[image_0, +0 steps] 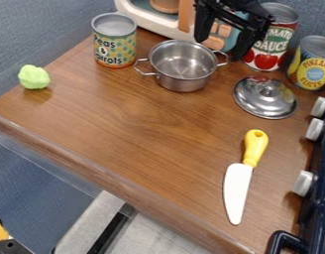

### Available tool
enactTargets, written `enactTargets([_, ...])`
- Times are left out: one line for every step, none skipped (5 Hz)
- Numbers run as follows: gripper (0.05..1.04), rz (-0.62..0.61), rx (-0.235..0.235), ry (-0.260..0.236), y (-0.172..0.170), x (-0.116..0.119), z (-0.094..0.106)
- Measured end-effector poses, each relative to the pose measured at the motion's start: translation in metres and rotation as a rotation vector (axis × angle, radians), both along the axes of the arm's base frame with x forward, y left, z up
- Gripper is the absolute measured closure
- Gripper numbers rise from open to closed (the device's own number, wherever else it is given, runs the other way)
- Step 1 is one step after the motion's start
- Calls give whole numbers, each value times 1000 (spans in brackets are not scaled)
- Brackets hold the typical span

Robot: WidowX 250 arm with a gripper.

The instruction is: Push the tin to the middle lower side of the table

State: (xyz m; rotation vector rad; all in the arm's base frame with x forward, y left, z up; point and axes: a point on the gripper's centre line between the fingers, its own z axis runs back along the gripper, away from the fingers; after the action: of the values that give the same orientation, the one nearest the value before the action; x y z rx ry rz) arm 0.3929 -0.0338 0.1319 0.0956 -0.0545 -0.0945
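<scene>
From my camera I have the claw (222,48) at the top of the view, right of centre, fingers pointing down and spread apart; it hangs near the pot (184,69) and the red tin (268,52), one finger in front of that tin's left edge. I count three tins upright along the far part of the tabletop (145,124), and I can't tell which one the task means; the green dotted tin (115,42) is at the upper left, just beside the pot's left handle; the red tin is at the upper right; the yellow-labelled tin (312,67) is further right, near the stove (320,208). The metal lid (264,99) lies knob up between the pot and the stove; the knife (238,188) lies nearer me, yellow handle away; a pale green lump (34,78) sits at the far left; a white toy appliance (152,16) stands behind the pot.
</scene>
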Motion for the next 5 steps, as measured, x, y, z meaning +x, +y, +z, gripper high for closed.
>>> enactTargets([83,-3,2,43,0,-1,-16])
enactTargets([83,8,-13,23,18,2,-14])
enactTargets([83,83,-39,-51,58,1,13])
enactTargets([83,109,-59,-87,83,1,23])
enactTargets([84,109,-24,-146,105,8,30])
